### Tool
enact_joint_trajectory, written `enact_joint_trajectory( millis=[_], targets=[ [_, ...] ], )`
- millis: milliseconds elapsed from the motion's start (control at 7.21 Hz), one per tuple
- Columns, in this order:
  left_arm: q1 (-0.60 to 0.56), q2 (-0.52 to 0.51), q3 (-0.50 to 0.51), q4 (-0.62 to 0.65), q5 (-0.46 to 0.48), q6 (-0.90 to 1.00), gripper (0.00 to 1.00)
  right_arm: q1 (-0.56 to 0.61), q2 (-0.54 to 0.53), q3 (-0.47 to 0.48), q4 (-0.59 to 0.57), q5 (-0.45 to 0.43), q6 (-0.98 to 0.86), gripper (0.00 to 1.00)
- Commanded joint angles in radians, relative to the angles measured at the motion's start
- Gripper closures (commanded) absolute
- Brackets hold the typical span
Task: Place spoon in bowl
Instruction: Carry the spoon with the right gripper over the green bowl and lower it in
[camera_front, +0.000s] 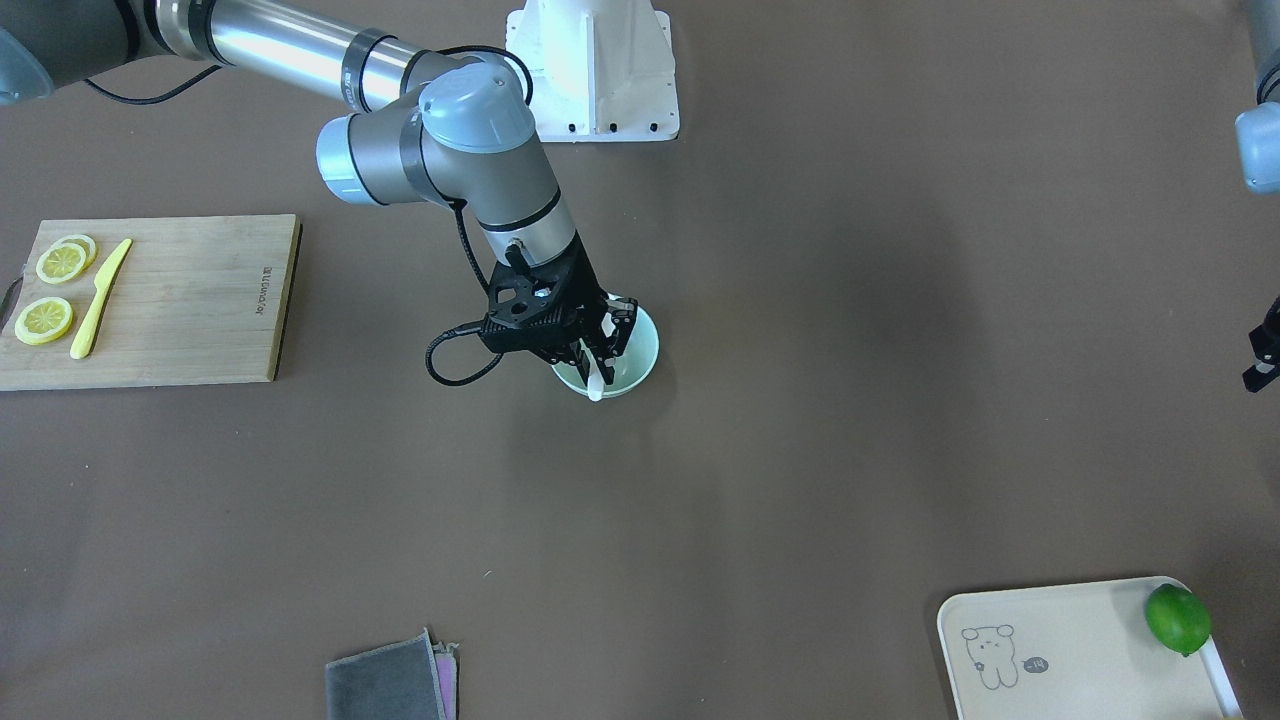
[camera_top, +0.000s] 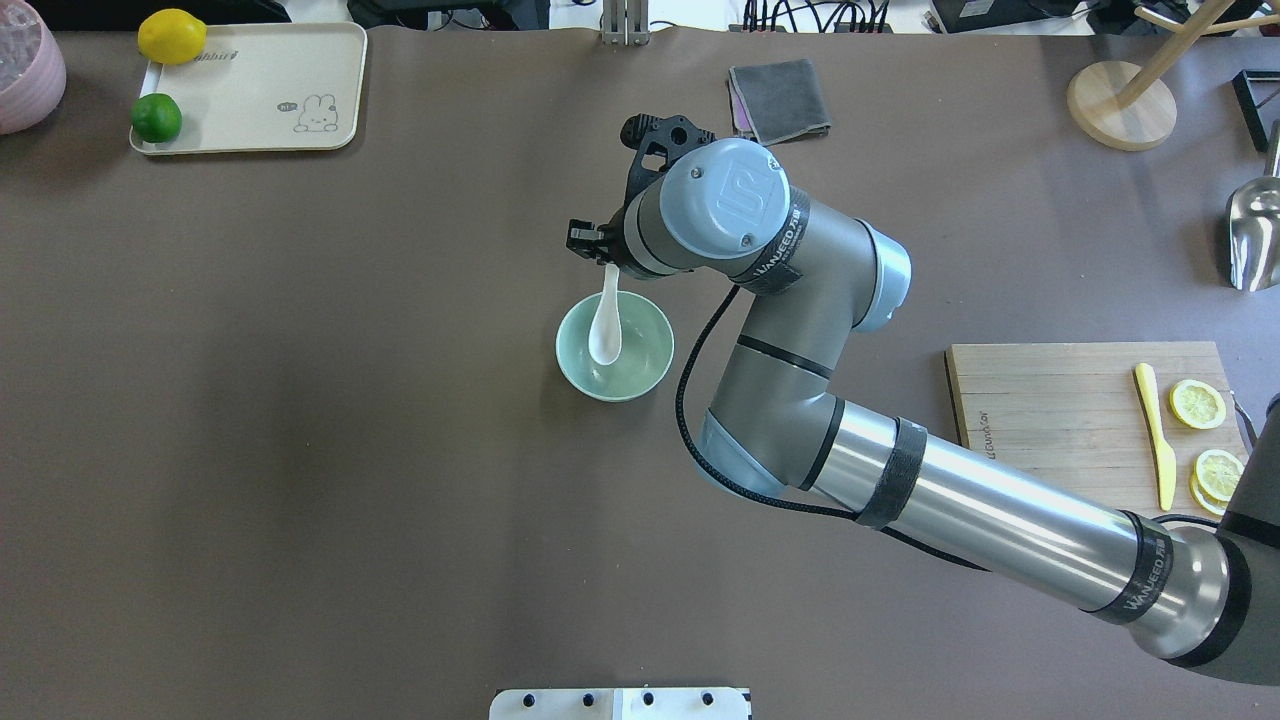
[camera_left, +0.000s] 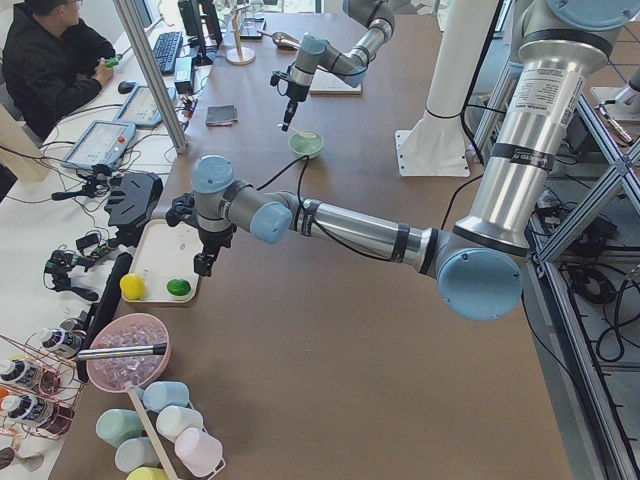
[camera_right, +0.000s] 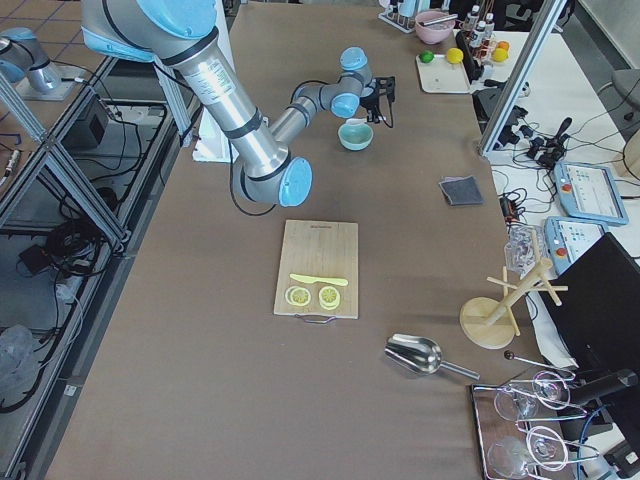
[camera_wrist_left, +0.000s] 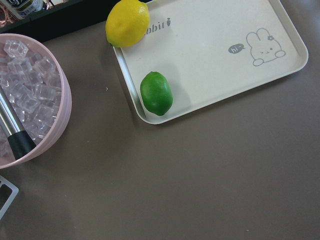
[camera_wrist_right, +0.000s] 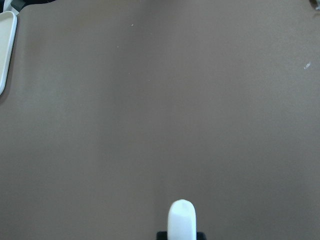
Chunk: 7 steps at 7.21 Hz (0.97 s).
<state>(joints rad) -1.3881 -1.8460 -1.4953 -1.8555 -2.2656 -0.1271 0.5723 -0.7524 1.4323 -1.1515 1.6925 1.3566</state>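
The pale mint-green bowl (camera_top: 642, 372) stands near the table's middle; it also shows in the front view (camera_front: 642, 352). The white spoon (camera_top: 605, 335) leans into it, scoop down inside the bowl and handle up. My right gripper (camera_top: 605, 258) is over the bowl's far rim and shut on the spoon's handle. In the front view the gripper (camera_front: 600, 355) hides much of the bowl, and the handle's end (camera_front: 596, 384) pokes out below the fingers. The right wrist view shows only the handle tip (camera_wrist_right: 181, 220). My left gripper (camera_front: 1262, 360) hovers by the cream tray; I cannot tell its state.
A wooden cutting board (camera_top: 1060, 410) with a yellow knife (camera_top: 1160, 440) and lemon slices lies on my right. A cream tray (camera_top: 250, 90) with a lime and a lemon is far left, beside a pink bowl of ice (camera_wrist_left: 55, 135). A grey cloth (camera_top: 780, 98) lies beyond the bowl.
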Motion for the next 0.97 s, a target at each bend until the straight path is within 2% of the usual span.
enact_joint_trajectory(
  millis=[0,277,416,555,832],
  targets=[
    [0.000,-0.010,0.038,-0.034,0.000,-0.003,0.02,-0.020,0.012,-0.052,0.031,-0.049,-0.005,1.00],
    [0.000,-0.010,0.038,-0.036,0.000,-0.003,0.02,-0.035,0.002,-0.093,0.082,-0.074,-0.008,1.00],
    [0.000,-0.012,0.038,-0.036,0.000,-0.005,0.02,-0.035,0.004,-0.093,0.082,-0.071,-0.007,0.64],
    [0.000,-0.012,0.038,-0.036,0.000,-0.005,0.02,-0.035,0.005,-0.083,0.082,-0.068,-0.005,0.01],
    [0.000,-0.012,0.038,-0.036,0.000,-0.006,0.02,-0.028,0.007,-0.060,0.073,-0.048,-0.005,0.00]
  ],
)
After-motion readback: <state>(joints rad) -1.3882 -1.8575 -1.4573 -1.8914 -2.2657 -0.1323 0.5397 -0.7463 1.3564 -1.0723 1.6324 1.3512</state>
